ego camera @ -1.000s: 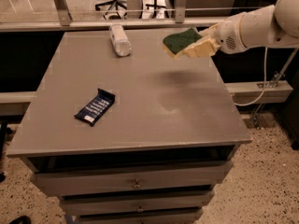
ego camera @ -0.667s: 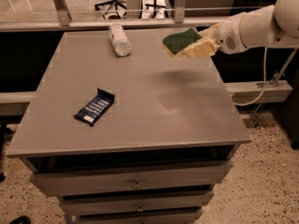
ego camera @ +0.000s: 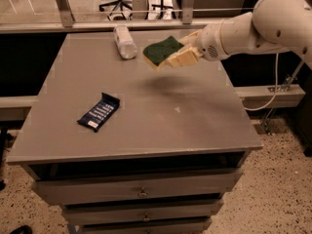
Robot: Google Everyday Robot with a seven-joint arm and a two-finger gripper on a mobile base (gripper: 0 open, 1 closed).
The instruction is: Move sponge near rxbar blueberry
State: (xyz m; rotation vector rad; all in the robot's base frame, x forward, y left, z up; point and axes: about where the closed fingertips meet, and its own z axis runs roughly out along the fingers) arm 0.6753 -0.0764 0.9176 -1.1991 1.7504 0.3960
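One sponge point(ego camera: 163, 50), clamped in gripper point(ego camera: 172, 58), airborne over table point(ego camera: 195, 116); carried leftward since a second ago, nearer rxbar blueberry point(ego camera: 99, 112), not yet close.

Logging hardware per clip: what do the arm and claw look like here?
The arm is glossy white, built of fat rounded segments, with small dark dots on the big joint shell. The claw, over the table's far side, has cream-coloured flat fingers. A pale cable hangs below the arm.

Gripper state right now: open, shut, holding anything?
Gripper: shut on the sponge, held in the air above the far side of the table.
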